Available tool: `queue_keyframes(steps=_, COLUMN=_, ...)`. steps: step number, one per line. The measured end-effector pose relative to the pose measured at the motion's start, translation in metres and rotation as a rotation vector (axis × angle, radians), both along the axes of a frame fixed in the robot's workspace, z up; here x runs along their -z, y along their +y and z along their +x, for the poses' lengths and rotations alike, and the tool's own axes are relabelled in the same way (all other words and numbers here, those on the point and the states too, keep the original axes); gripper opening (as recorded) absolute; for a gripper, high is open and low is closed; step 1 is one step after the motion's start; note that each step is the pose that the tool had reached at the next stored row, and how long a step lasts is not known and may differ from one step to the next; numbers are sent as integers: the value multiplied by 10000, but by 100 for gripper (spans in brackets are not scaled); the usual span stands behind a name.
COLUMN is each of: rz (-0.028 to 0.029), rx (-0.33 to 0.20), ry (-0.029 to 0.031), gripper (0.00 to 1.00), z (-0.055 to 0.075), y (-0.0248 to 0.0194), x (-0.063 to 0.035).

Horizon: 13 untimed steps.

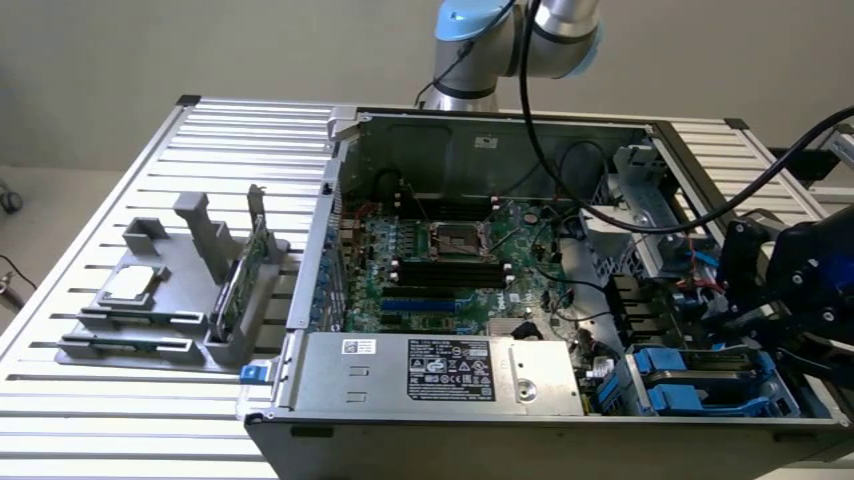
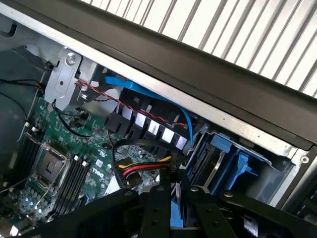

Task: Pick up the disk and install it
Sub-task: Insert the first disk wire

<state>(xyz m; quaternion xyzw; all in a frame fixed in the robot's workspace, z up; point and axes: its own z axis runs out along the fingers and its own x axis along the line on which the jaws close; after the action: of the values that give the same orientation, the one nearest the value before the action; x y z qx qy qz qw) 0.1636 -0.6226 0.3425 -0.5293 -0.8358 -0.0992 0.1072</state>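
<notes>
In the gripper (image 2: 174, 198), the disk (image 2: 225, 163), inside the case's drive bay (image 1: 747, 375).

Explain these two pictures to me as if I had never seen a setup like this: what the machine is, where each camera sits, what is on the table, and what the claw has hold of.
The machine is a robot arm mounted behind a slatted metal table. One picture comes from a camera off the arm that looks down on the scene. The other comes from a camera on the arm's wrist, looking past the black claw.

On the table lies an open computer case with its green motherboard exposed. At the exterior view's left stands a grey rack holding a small silver chip and a green circuit card.

The claw is low in the case's corner by the blue drive bays. A blue-railed part, probably the disk, sits between its fingers.
</notes>
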Motion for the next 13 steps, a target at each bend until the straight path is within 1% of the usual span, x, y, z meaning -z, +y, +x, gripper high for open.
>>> queue_keyframes(steps=3, rz=-115, rx=220, ry=81, gripper=18, z=1, y=-2, x=-1)
queue_keyframes(steps=7, rz=-247, rx=534, ry=176, gripper=18, z=3, y=-4, x=-2)
queue_keyframes(steps=13, rz=-414, rx=1036, ry=310, gripper=18, z=7, y=-8, x=-7)
